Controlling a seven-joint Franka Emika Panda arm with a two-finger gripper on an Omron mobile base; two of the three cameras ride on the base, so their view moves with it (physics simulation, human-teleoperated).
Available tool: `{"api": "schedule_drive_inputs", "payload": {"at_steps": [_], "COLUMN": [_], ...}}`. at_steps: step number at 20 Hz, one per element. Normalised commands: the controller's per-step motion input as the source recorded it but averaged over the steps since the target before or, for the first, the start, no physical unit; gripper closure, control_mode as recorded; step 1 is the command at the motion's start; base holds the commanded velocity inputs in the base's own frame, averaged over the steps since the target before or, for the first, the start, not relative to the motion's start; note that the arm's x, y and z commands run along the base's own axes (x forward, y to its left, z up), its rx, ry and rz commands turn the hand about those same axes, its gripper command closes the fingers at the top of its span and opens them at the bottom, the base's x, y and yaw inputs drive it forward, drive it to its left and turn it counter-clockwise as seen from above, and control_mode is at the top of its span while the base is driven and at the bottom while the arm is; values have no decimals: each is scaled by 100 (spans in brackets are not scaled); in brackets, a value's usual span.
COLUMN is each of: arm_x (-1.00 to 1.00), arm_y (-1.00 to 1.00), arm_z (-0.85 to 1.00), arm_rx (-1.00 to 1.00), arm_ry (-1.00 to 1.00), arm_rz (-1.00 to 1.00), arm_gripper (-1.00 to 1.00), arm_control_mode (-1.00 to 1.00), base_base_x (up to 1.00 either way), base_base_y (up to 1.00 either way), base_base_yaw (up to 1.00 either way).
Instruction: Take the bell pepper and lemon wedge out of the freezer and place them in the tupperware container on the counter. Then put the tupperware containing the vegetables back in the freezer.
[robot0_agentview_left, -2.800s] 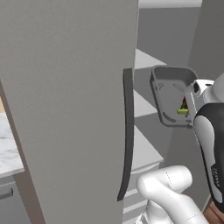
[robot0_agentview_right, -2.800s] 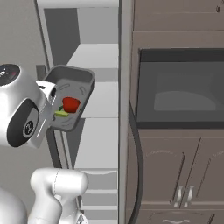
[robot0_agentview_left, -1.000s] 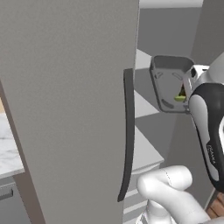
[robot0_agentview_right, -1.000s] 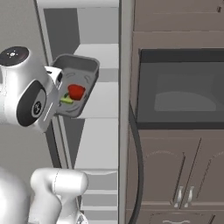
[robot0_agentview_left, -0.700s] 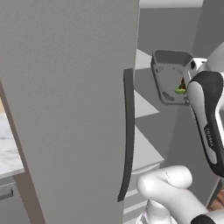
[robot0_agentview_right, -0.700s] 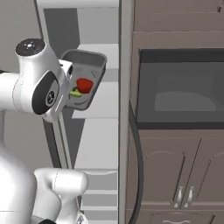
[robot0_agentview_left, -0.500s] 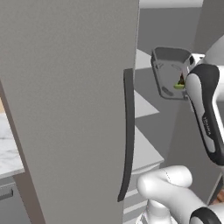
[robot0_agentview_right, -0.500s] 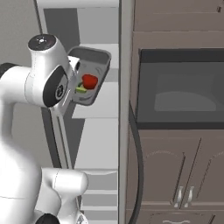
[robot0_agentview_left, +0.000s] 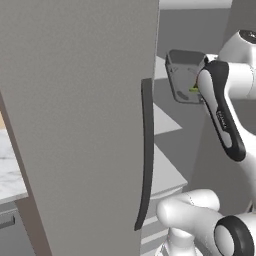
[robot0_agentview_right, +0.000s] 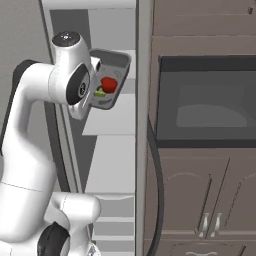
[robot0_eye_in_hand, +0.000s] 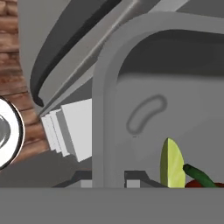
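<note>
The freezer (robot0_agentview_left: 75, 125) stands with its broad grey door swung open, the dark curved handle (robot0_agentview_left: 146, 155) facing the camera and pale shelves (robot0_agentview_right: 107, 160) visible inside. Beside it sits a built-in oven (robot0_agentview_right: 205, 107) above brown-grey cabinets (robot0_agentview_right: 210, 200). The white arm holds the tupperware container (robot0_agentview_right: 117, 67) tilted high in front of the shelves, the gripper pinching its near rim. Inside lie the bell pepper (robot0_agentview_right: 108, 84) and, just beside it, the lemon wedge (robot0_eye_in_hand: 172, 164).
</note>
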Motion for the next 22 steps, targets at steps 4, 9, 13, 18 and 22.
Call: {"api": "schedule_drive_inputs", "payload": {"at_steps": [4, 9, 13, 18, 22], "arm_x": [57, 51, 47, 47, 42], "arm_y": [0, 0, 0, 0, 0], "arm_z": [0, 0, 0, 0, 0], "arm_rx": [0, 0, 0, 0, 0], "arm_ry": [0, 0, 0, 0, 0], "arm_rz": [3, 5, 4, 3, 2], "arm_gripper": [100, 100, 100, 100, 100], "arm_control_mode": [-100, -100, -100, -100, -100], "base_base_x": [0, 0, 0, 0, 0], "base_base_y": [0, 0, 0, 0, 0], "base_base_yaw": [0, 0, 0, 0, 0]}}
